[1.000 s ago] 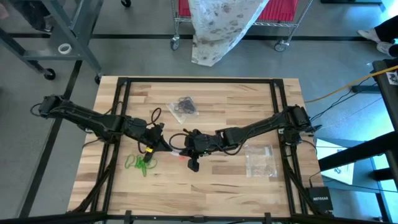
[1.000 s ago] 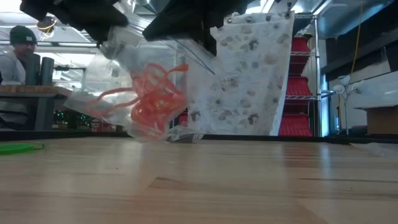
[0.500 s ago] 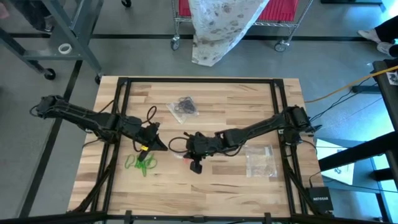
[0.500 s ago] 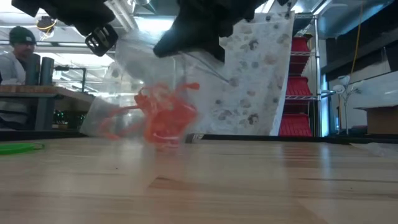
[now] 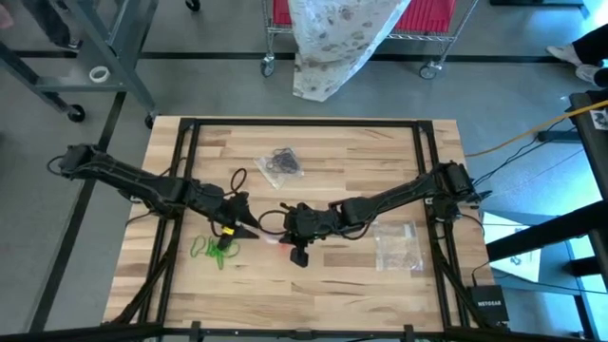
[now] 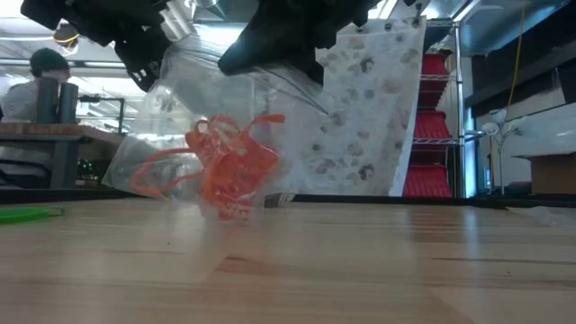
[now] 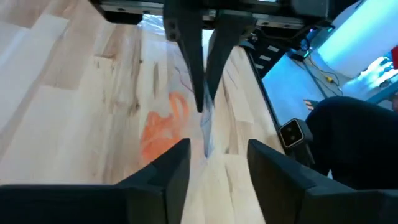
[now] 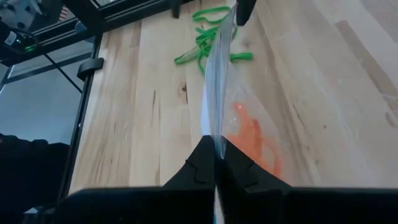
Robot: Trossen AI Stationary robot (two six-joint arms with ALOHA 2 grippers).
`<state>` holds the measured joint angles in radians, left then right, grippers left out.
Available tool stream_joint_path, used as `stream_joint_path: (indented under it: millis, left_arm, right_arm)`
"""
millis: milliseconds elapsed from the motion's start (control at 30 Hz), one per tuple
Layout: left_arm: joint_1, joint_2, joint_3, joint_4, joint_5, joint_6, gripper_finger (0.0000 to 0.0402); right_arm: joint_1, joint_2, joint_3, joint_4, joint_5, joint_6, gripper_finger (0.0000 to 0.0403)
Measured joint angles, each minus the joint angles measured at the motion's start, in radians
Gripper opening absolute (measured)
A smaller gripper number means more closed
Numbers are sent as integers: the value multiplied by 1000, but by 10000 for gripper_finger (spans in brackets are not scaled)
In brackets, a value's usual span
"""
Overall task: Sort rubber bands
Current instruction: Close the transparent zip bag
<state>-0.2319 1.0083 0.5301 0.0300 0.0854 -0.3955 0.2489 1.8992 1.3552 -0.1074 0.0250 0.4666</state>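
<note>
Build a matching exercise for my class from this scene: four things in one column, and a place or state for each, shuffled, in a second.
Column 1
1. green rubber bands
2. orange-red rubber bands
3. black rubber bands
4. right gripper

Column 2
A. jaws shut on the raised clear bag
B. loose on the bare table, near the left arm
C. inside the raised clear bag
D. in a bag lying flat at the table's far side

Pairs: 1-B, 2-C, 3-D, 4-A

The room was bright, lit from above. A blue glow shone at two o'clock in the left wrist view. The orange bands (image 6: 232,171) looked smeared, and the near tabletop (image 6: 360,279) was blurry.
</note>
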Motion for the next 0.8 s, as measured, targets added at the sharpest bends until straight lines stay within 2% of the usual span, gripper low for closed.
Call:
stream_joint_path:
  millis: [200, 667, 800]
  left_arm:
    - [-7, 52, 0, 45, 2, 2, 170]
    - [-11, 180, 0, 217, 6, -16, 170]
    - [-11, 220, 0, 255, -20, -32, 170]
  right_arm:
    - [0, 0, 0, 1, 2, 0, 0]
    - [0, 0, 1, 5, 9, -1, 0]
    - [0, 0, 1, 5, 9, -1, 0]
